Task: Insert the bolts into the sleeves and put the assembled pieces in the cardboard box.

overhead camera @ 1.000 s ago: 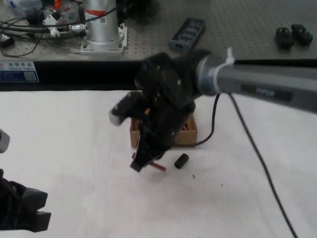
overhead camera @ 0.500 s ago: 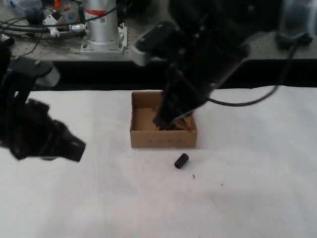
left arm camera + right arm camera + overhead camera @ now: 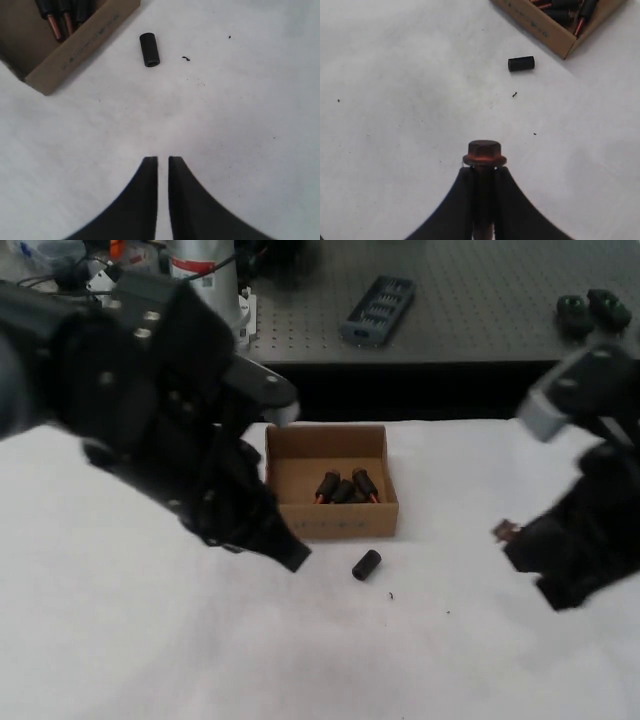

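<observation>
A loose black sleeve (image 3: 367, 564) (image 3: 149, 49) (image 3: 521, 63) lies on the white cloth just in front of the cardboard box (image 3: 330, 522) (image 3: 75, 47) (image 3: 535, 30). Several assembled pieces (image 3: 342, 486) lie side by side in the box. My right gripper (image 3: 483, 170) (image 3: 520, 545) hangs at the bench's right side, shut on a copper bolt (image 3: 484, 152) (image 3: 503, 531) whose head sticks out past the fingertips. My left gripper (image 3: 163, 161) (image 3: 292, 556) is shut with nothing in it, above the cloth, near the box's front left corner and to the left of the sleeve.
The white cloth (image 3: 420, 660) covers the bench, with a few dark specks (image 3: 390, 594) near the sleeve. Behind it, a perforated table carries a metal post (image 3: 205, 290), a grey rack (image 3: 378, 305) and two black knobs (image 3: 592, 310).
The right arm rose from the cloth in front of the box with the bolt, passed over the box, and swung out to the right. The left arm came from the near left corner toward the box.
</observation>
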You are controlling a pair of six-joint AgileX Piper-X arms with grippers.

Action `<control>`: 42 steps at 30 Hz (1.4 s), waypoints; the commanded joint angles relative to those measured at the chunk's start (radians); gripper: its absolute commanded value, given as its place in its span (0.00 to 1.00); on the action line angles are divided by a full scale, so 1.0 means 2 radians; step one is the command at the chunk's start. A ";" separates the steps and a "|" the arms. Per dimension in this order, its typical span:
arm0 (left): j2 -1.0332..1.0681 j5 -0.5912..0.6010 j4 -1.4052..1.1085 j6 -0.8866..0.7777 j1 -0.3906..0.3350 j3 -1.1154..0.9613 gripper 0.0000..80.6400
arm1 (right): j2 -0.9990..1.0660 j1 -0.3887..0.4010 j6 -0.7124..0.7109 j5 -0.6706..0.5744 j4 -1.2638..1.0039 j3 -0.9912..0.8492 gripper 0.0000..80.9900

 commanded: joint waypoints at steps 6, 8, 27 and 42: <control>0.081 -0.015 0.001 -0.019 -0.019 -0.091 0.08 | -0.176 -0.004 0.083 -0.010 -0.012 0.066 0.04; 0.104 -0.018 0.004 -0.026 -0.023 -0.117 0.11 | -0.207 -0.004 0.098 -0.009 -0.012 0.075 0.04; 0.248 -0.064 0.037 -0.054 -0.036 -0.245 0.37 | -0.272 -0.004 0.130 0.025 0.005 0.084 0.04; 0.294 -0.059 0.017 -0.066 -0.050 -0.253 0.37 | -0.272 -0.004 0.130 0.025 0.005 0.084 0.04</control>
